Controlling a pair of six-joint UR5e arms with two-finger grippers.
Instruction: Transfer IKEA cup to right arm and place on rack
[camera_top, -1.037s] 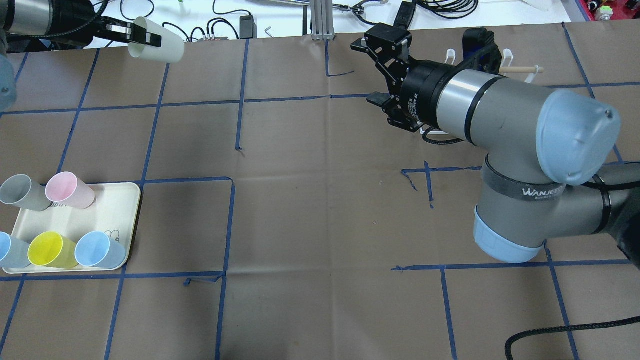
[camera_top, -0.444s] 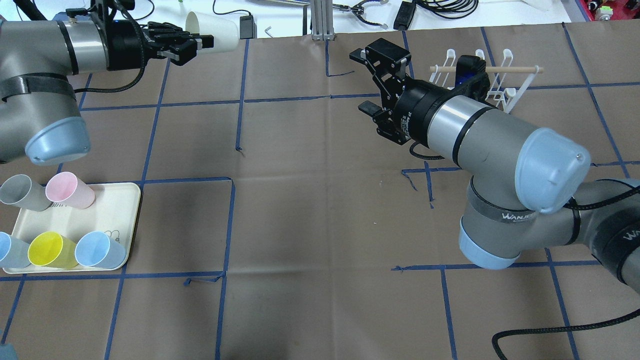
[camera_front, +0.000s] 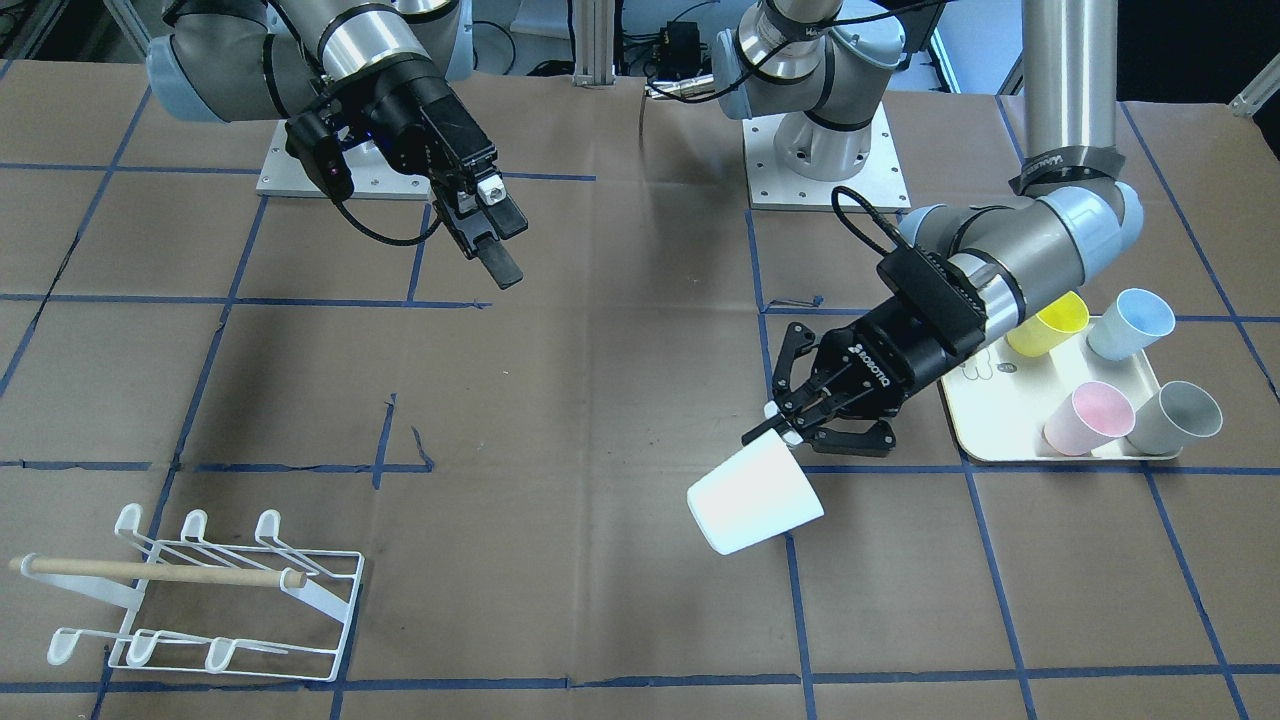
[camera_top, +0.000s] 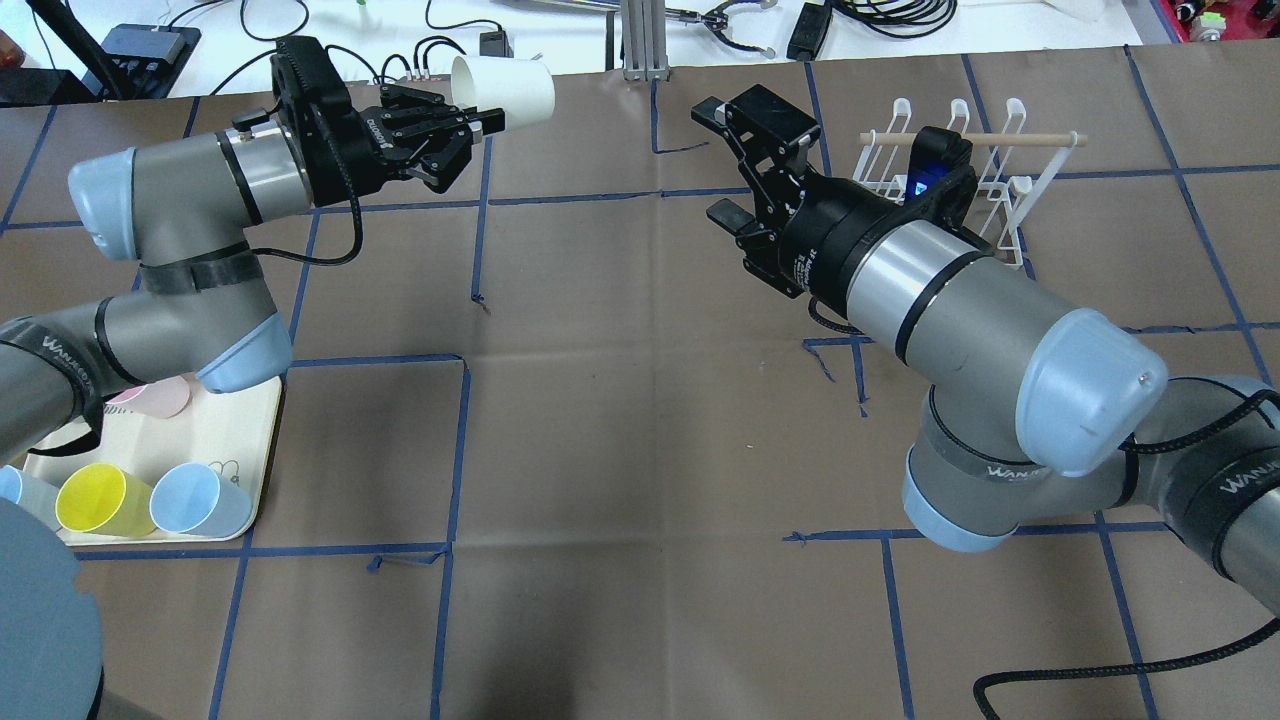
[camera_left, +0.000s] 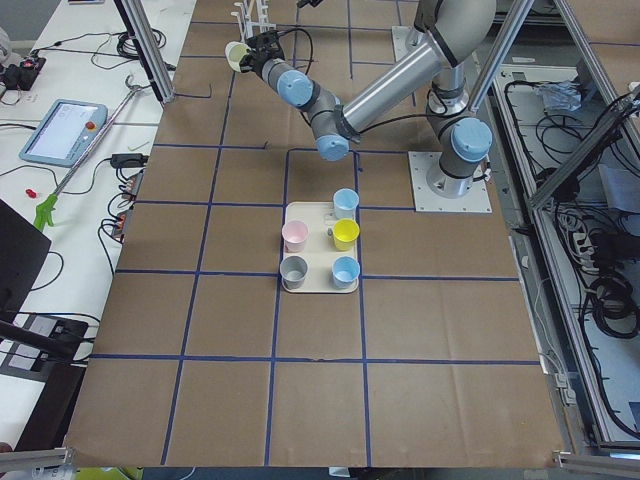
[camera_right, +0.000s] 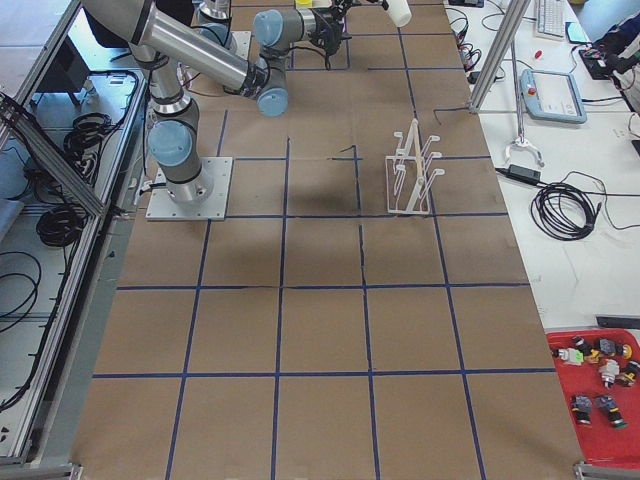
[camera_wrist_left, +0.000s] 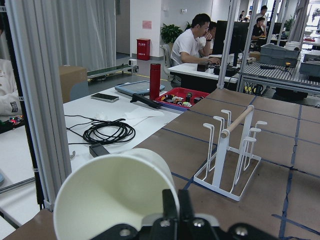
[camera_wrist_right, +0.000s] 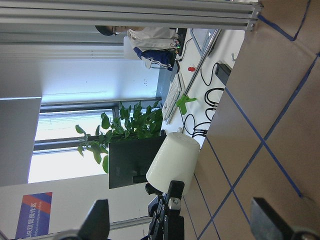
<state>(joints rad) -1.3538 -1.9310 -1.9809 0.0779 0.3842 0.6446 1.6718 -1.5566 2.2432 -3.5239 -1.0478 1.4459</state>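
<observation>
Left wrist view: finger (camera_wrist_left: 170, 207) inside cup (camera_wrist_left: 107, 192) rim, hidden overhead.
Left gripper (camera_top: 487, 122): clamped on cup rim, mouth toward it.
Right gripper (camera_top: 716, 160): spread, cup well ahead.

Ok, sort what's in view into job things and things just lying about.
Job: white cup, left gripper gripping it, open right gripper, rack.
Lying about: cream tray, coloured cups on it, cables past the table's edge.

Held cup (camera_front: 755, 497): white.
Rack (camera_front: 318, 597): white wire; dowel (camera_front: 150, 572) light wood.
Table (camera_front: 600, 400): brown, blue tape grid.
Tray (camera_front: 985, 425): cream.
Tray cups (camera_front: 1090, 417): yellow, blue, pink, grey.
Right arm (camera_top: 940, 290): silver-grey, pale blue caps.
</observation>
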